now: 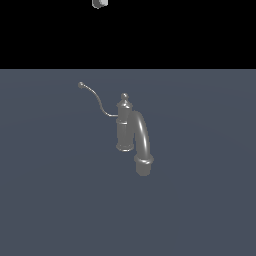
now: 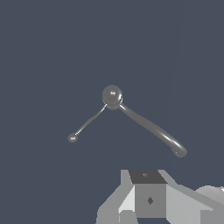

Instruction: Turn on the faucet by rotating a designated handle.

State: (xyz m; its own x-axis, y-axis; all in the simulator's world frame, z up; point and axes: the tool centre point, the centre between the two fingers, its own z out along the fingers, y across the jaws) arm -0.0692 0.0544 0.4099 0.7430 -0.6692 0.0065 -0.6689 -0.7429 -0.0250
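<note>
Flat slate-blue ground [image 1: 60, 200] fills most of the exterior view, meeting a plain black band across the top, and the same blue surface forms the whole backdrop of the wrist view. On that ground, a little toward the exterior view's right of centre, stands the faucet [image 1: 125, 125], a small grey metal tap with an upright turned post topped by a knob finial. From the post a thick arched spout [image 1: 143, 135] curves up and over toward the exterior view's right and comes down to a collared end close to the ground. The handle [image 1: 95, 99], a long thin curved wire lever, joins the post near its upper part and sweeps away toward the exterior view's left, rising to a small ball [image 1: 81, 85] at its tip. Seen from directly above in the wrist view, the finial shows as a shiny round dome, with the wire lever and the spout spreading out from it in two different directions. The gripper [image 2: 148, 199] appears in the wrist view only as pale grey blocky housing at the edge of the picture, well apart from the tap and touching nothing; its fingertips are not visible, so whether it is spread or closed cannot be told. At the very top edge of the exterior view a small grey piece of the arm [image 1: 99, 3] pokes into the black band, high above the tap
</note>
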